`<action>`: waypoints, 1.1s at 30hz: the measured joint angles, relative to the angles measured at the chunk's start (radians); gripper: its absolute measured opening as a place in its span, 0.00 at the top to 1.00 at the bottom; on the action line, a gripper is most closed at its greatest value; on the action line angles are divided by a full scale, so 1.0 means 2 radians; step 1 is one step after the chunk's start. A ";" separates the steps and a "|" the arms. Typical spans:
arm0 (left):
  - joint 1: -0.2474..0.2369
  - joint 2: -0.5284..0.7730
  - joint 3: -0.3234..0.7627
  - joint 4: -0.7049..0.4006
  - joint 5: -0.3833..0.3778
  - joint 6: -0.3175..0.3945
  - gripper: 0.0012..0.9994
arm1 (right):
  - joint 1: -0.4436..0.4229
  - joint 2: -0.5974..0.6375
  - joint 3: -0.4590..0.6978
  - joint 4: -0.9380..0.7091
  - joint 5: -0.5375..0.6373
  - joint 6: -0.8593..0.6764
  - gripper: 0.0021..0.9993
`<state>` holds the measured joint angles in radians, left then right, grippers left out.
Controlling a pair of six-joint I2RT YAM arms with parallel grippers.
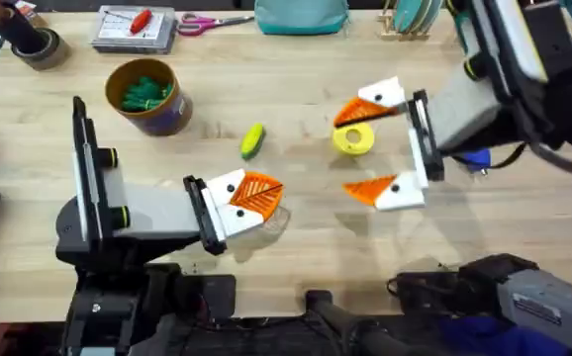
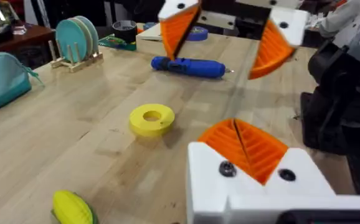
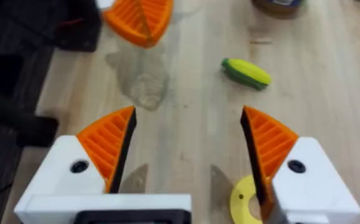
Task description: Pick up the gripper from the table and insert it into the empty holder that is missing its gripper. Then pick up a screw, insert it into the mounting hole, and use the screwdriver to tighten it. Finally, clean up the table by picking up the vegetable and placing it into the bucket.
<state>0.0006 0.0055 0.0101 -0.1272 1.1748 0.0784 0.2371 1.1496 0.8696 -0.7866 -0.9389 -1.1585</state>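
My left gripper [image 1: 256, 194] is held well above the table's front middle, its orange ribbed fingers shut with nothing visible between them; the left wrist view shows the tips meeting [image 2: 236, 127]. My right gripper [image 1: 344, 152] reaches in from the right and is open [image 3: 187, 113]. The vegetable [image 1: 252, 139], a yellow-green corn cob, lies on the table between the two arms [image 3: 247, 71]. The blue screwdriver [image 2: 189, 66] lies behind the right gripper, partly under that arm [image 1: 474, 158]. The bucket [image 1: 172, 114] stands at the back left with green pieces inside. The loose gripper, holder and screw are out of view.
A yellow ring [image 1: 353, 138] lies between the right gripper's fingers. A black-and-silver arm [image 1: 524, 287] lies along the front right edge. At the back are a tape roll [image 1: 34, 47], a tray with a red-handled tool [image 1: 133, 25], pink scissors [image 1: 207, 22], a teal pouch [image 1: 301, 15] and a plate rack [image 2: 77, 40].
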 joint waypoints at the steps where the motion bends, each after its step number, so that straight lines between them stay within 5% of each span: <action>1: 0.000 0.000 0.000 0.000 0.000 0.000 0.99 | -0.001 0.000 0.000 0.018 0.006 0.025 0.00; 5: 0.000 0.000 0.000 0.000 0.000 0.000 0.99 | -0.003 0.000 0.004 0.067 0.072 0.198 0.00; 11: 0.000 0.000 0.000 0.000 0.000 0.000 0.99 | -0.004 0.000 0.065 0.028 0.193 0.399 0.00; 25: 0.000 0.000 0.000 0.000 0.000 0.000 0.99 | -0.004 -0.006 0.296 -0.165 0.434 0.510 0.00; 33: 0.000 0.000 0.000 0.000 0.000 0.000 0.99 | -0.006 -0.013 0.321 -0.234 0.575 0.564 0.00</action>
<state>0.0006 0.0053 0.0101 -0.1276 1.1748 0.0784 0.2247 1.1233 1.5112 -1.2545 0.2114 -0.0295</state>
